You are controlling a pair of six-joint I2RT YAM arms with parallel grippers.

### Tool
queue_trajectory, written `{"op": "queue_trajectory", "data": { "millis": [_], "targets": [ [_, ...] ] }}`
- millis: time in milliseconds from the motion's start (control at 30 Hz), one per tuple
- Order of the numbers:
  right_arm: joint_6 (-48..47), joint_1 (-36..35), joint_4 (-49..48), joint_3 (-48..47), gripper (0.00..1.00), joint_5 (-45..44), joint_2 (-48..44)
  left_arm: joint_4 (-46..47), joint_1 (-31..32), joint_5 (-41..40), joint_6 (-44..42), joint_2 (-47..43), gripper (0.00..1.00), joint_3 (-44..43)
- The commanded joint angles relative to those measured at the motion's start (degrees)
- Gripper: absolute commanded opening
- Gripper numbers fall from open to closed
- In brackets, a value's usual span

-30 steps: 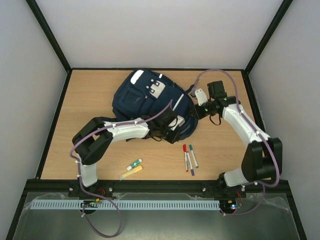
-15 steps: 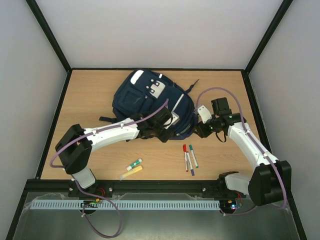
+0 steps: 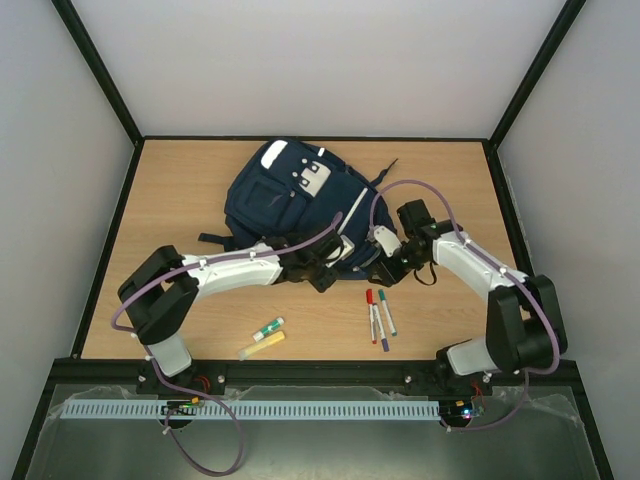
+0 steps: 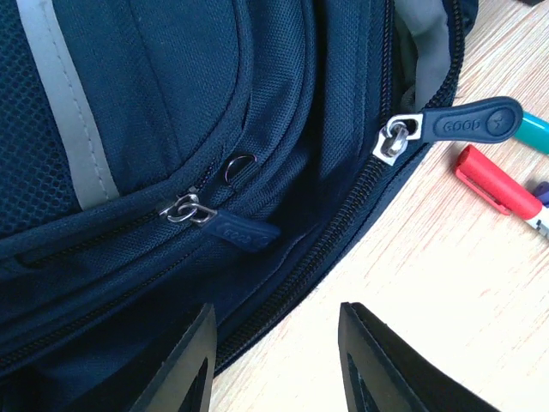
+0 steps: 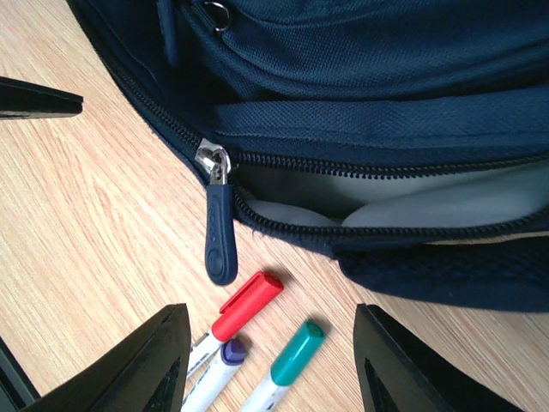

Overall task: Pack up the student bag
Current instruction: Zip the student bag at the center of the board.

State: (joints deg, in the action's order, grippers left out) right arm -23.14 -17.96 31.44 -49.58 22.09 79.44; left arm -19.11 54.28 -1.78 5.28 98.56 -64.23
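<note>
Though overhead blurs it, student bag point(image 4: 154, 103) zip pull point(image 4: 467, 120) reads GOOD.

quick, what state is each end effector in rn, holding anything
left end effector: open, holding nothing, at the student bag's zipped edge
right end effector: open, holding nothing, over the red marker

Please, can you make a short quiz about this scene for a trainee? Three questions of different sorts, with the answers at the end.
1. True or false: the main zip of the bag is fully shut.
2. How many markers lie in the group by the zip pull? A two, B three, C five.
3. Fill in: the cap nearest the zip pull is ___.
Key: 1 false; 2 B; 3 red.
</note>
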Motion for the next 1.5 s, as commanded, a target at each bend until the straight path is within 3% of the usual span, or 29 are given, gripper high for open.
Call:
{"op": "queue_trajectory", "data": {
  "millis": [0, 367, 500, 833, 1067, 1233, 1467],
  "targets": [
    [0.9, -0.9, 2.2, -2.2, 0.53, 3.3, 4.3, 4.7, -0.6, -0.6, -0.4, 0.7, 0.42, 2.2],
    [2.5, -2.2, 2.6, -5.4, 0.52, 9.5, 10.3, 11.6, -1.1, 3.9, 2.9, 0.1, 0.42, 6.7],
    [3.4, -2.4, 2.1, -5.8, 0.47, 9.6, 11.6, 13.5, -1.2, 4.5, 3.7, -0.4, 0.42, 8.1],
    [4.0, -3.0, 1.8, -6.2, 0.27, 10.1, 12.5, 16.1, -1.8, 5.2, 4.6, -1.6, 0.41, 10.1],
    [3.8, -3.0, 3.1, -6.6, 0.02, 7.7, 10.9, 17.8, -2.0, 3.9, 4.6, -2.2, 0.42, 11.4],
    [1.1, -2.7, 7.5, -9.1, 0.01, 4.9, 6.7, 24.2, -1.6, 2.2, 2.2, -5.9, 0.48, 16.0],
    [0.1, -2.7, 9.7, -10.6, 0.01, 5.0, 2.1, 31.1, -1.6, 1.8, -0.7, -7.8, 0.49, 17.3]
  ]
}}
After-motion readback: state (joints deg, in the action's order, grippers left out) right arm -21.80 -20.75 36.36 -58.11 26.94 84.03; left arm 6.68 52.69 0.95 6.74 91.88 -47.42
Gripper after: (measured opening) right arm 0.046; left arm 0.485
